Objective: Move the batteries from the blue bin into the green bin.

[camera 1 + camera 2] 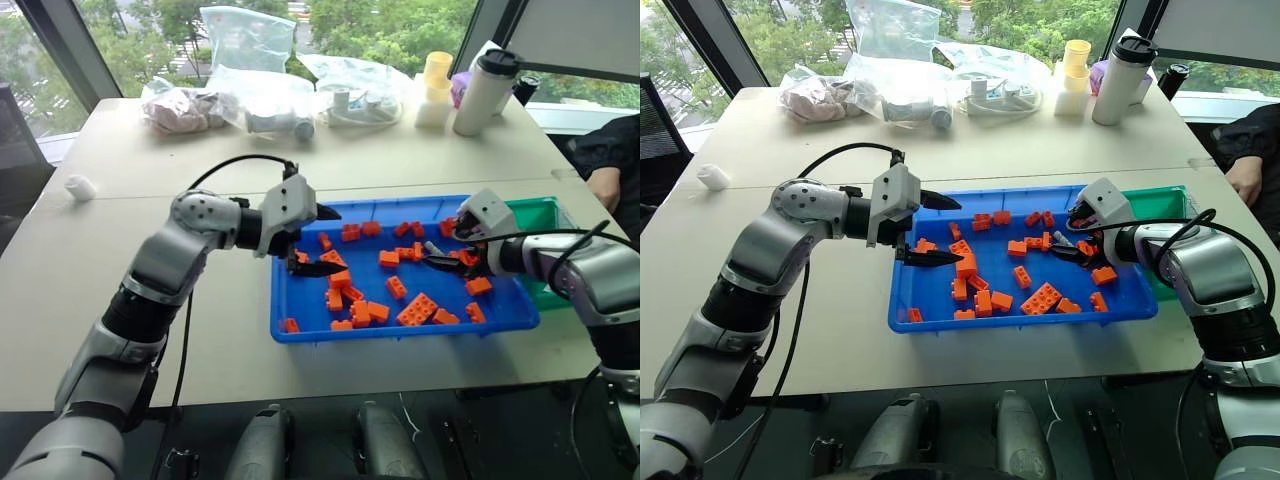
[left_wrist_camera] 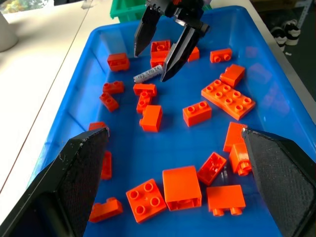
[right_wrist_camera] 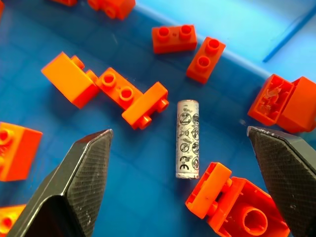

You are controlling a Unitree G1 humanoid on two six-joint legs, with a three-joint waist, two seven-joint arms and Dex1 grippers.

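A silver-grey battery lies flat on the floor of the blue bin, among orange bricks at its right end. My right gripper hovers just above it, open, with one finger on either side and nothing held. From the left wrist view, the right gripper hangs over the battery. My left gripper is open and empty over the bin's left end. The green bin stands against the blue bin's right side, partly hidden behind my right arm.
Several orange bricks are scattered across the blue bin. Plastic bags, a yellow cup stack and a white flask stand along the table's far edge. A small white object lies at the left. A person's arm shows at the right.
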